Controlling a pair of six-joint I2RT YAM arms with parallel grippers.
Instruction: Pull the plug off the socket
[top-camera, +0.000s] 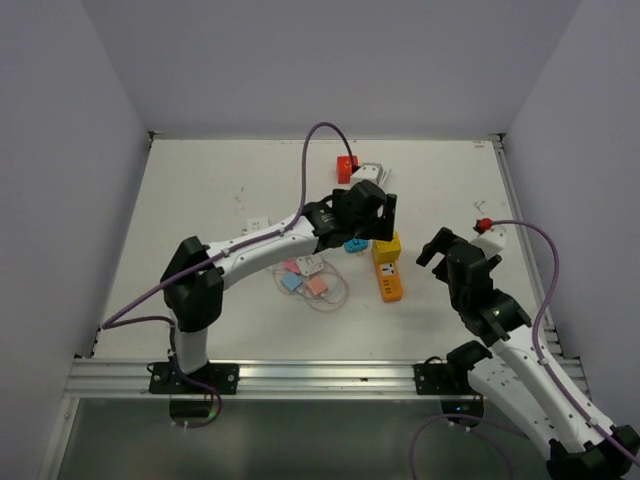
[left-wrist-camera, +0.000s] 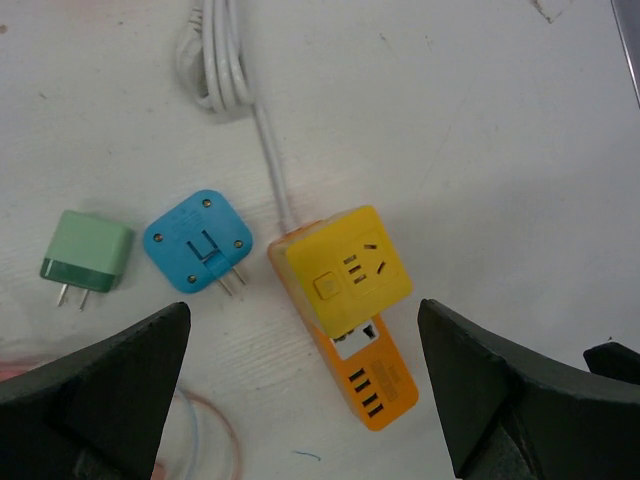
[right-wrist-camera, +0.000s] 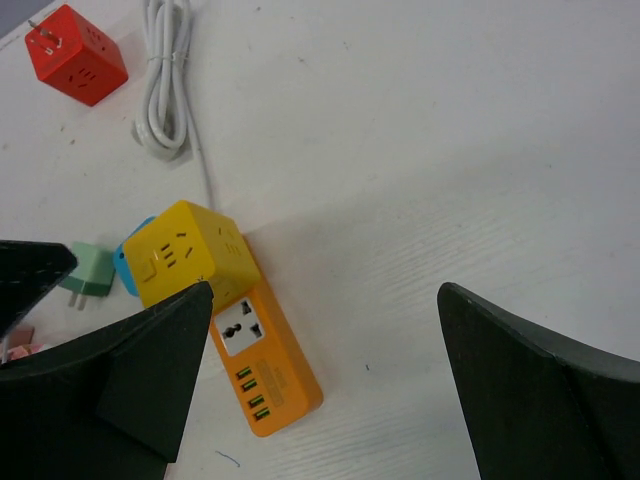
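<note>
Plug: yellow cube adapter (left-wrist-camera: 348, 270) sits on the orange power strip (left-wrist-camera: 378, 388), directly beneath the left gripper (left-wrist-camera: 300, 340).
Grippers: both spread wide and empty; right gripper (right-wrist-camera: 325, 320) farther off.

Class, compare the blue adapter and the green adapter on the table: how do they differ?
The blue adapter is one colour throughout; the green adapter has a darker band at its prongs. The blue adapter looks wider than the green adapter. The blue adapter lies right beside the orange power strip; the green adapter lies further off. Both lie unplugged, prongs bared.
</note>
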